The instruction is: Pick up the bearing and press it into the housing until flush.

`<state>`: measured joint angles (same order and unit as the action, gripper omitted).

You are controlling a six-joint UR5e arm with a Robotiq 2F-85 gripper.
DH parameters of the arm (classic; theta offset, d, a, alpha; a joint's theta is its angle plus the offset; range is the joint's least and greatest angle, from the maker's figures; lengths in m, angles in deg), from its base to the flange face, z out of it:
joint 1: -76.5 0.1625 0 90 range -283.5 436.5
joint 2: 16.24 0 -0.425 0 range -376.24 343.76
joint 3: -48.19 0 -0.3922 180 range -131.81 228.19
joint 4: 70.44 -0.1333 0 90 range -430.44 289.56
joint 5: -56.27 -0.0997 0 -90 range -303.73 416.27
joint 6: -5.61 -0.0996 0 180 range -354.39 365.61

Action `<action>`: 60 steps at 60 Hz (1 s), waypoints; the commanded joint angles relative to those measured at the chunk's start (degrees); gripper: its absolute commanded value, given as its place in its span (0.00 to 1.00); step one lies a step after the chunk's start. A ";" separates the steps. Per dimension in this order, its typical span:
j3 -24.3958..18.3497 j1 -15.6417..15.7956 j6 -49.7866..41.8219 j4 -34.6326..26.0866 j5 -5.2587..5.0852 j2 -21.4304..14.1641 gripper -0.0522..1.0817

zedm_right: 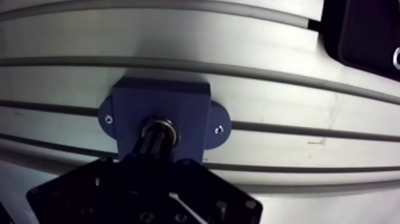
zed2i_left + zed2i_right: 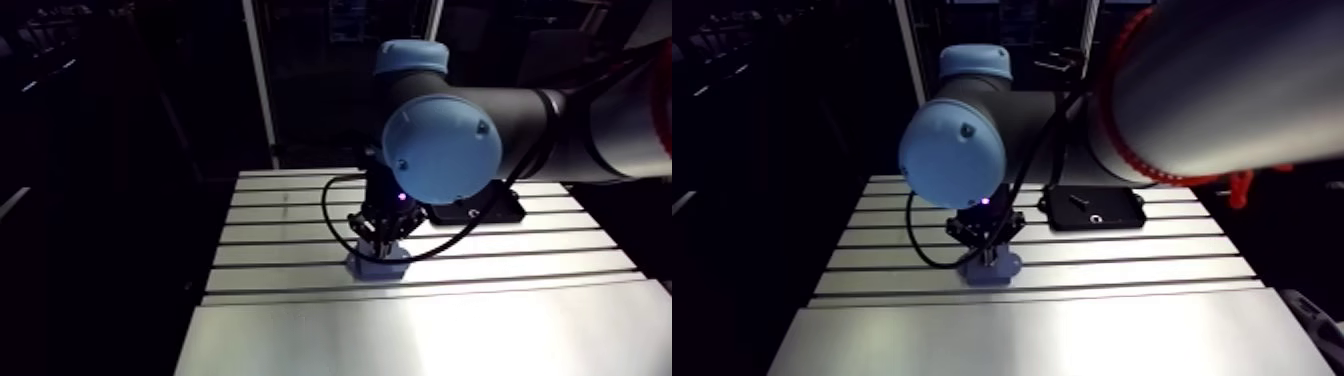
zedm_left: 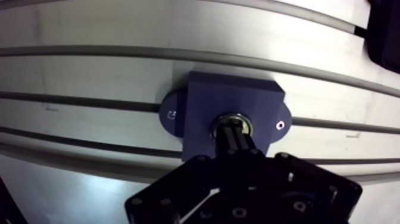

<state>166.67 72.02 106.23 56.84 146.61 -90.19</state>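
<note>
A blue housing (image 3: 232, 98) with two screw ears sits on the slotted table (image 2: 300, 335), straddling one of its slots. The metal bearing (image 3: 249, 123) shows as a bright ring in the housing's round bore. My gripper (image 3: 234, 132) stands straight above it. Its two dark fingers are shut together into one narrow column, with the tips resting on the bearing's centre. How deep the bearing sits in the bore is hidden by the fingers. In the arm view the gripper (image 2: 988, 248) comes down right onto the housing (image 2: 990, 268).
A black tray (image 2: 1092, 208) lies on the table behind and to the right of the housing, holding a small screw and a ring. A smooth aluminium plate forms the near part of the table.
</note>
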 commanded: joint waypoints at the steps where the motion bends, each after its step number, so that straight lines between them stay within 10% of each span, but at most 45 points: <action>1: 0.22 0.00 0.06 1.79 0.06 0.26 1.00; 60: -0.26 -0.09 0.06 1.72 -0.11 -0.74 1.00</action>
<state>166.84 71.88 106.36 58.73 146.59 -89.87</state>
